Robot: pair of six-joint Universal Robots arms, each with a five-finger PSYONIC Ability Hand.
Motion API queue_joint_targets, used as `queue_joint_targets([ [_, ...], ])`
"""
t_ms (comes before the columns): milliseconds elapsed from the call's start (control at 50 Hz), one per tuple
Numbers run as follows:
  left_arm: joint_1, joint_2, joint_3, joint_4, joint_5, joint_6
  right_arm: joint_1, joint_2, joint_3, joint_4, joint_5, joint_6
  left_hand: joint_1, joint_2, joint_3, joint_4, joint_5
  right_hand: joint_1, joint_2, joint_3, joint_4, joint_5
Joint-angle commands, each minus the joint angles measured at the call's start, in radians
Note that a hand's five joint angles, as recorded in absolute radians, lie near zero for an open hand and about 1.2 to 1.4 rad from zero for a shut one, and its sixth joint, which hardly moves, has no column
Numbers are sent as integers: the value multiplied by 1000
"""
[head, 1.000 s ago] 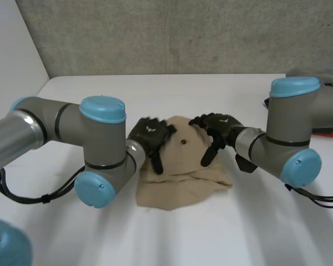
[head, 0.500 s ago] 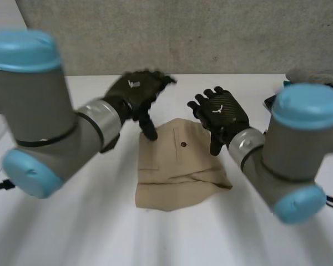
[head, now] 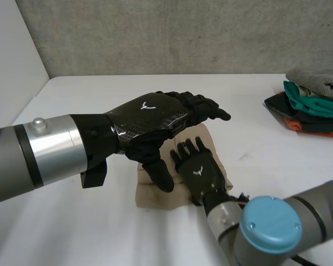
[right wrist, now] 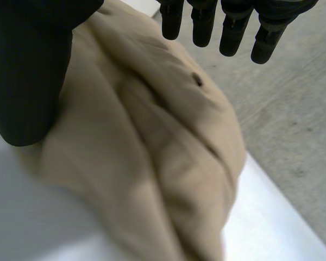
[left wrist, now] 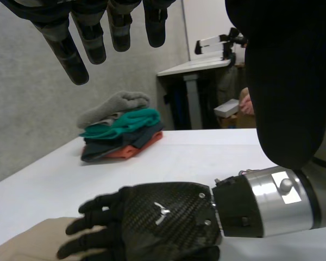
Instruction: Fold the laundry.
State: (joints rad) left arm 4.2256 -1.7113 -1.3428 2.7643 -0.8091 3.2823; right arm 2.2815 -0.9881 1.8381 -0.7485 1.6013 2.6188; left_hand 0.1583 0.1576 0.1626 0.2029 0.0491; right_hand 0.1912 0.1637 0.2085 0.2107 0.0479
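Mid-frame on the white surface (head: 77,233), the tan garment (head: 151,198) lies part-folded under both hands, left hand (head: 152,119) hovering loosely spread, right hand (head: 198,170) flat and straight-fingered, neither holding it; soft, light and limp, I'd say, so best pinched at a corner.

The cloth (head: 152,194) was plain tan, with one dark brown button (right wrist: 198,80). The left hand (head: 150,119) and right hand (head: 200,174) were black, with a fine woven carbon pattern and a small white mark on the back. The left arm (head: 11,166) was grey with a bright silver band at the wrist. The right arm's cap (head: 272,224) was light blue. The table (head: 72,221) was white and the wall (head: 183,33) mottled grey. The pile (head: 313,100) ran grey, teal, near-black and orange from the top down.
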Motion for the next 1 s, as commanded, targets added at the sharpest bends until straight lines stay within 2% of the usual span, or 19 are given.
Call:
queue_joint_targets([
  [20,-3,2,-39,98,-74,-56,-14,136,-176,15,17,-28,16,17,12,-28,-49,-17,11,-34,-36,-48],
  [100,0,1,-47,116,-76,-95,-16,166,-232,64,17,-17,16,17,12,-28,-49,-9,19,-26,-28,-40],
  [240,10,4,-42,130,-81,-122,-28,172,-295,37,8,24,16,17,12,-28,-49,294,322,277,275,263],
  [360,19,13,-36,146,-96,-122,-33,180,-352,31,8,33,16,17,12,-28,-49,166,193,148,146,134],
  [500,20,21,-39,164,-125,-138,-45,235,-434,86,-14,30,16,17,12,-28,-49,183,210,166,163,152],
  [540,19,21,-41,169,-128,-139,-48,253,-460,93,-20,29,16,17,12,-28,-49,285,313,268,266,254],
  [580,19,21,-41,170,-128,-139,-54,269,-497,107,-24,27,16,17,12,-28,-49,625,652,607,605,593],
  [620,22,21,-39,169,-127,-139,-59,269,-516,118,-24,32,16,17,12,-28,-49,1137,1165,1120,1118,1106],
  [640,22,22,-39,169,-128,-139,-65,257,-531,121,-23,33,16,17,12,-28,-49,1204,1232,1187,1185,1173],
  [860,42,58,16,173,-140,-151,-148,83,-645,41,-70,131,16,17,12,-28,-49,1205,1233,1188,1186,1174],
  [1000,42,87,62,181,-163,-213,-344,-7,-766,73,-107,216,16,17,12,-28,-49,1205,1233,1188,1186,1174],
])
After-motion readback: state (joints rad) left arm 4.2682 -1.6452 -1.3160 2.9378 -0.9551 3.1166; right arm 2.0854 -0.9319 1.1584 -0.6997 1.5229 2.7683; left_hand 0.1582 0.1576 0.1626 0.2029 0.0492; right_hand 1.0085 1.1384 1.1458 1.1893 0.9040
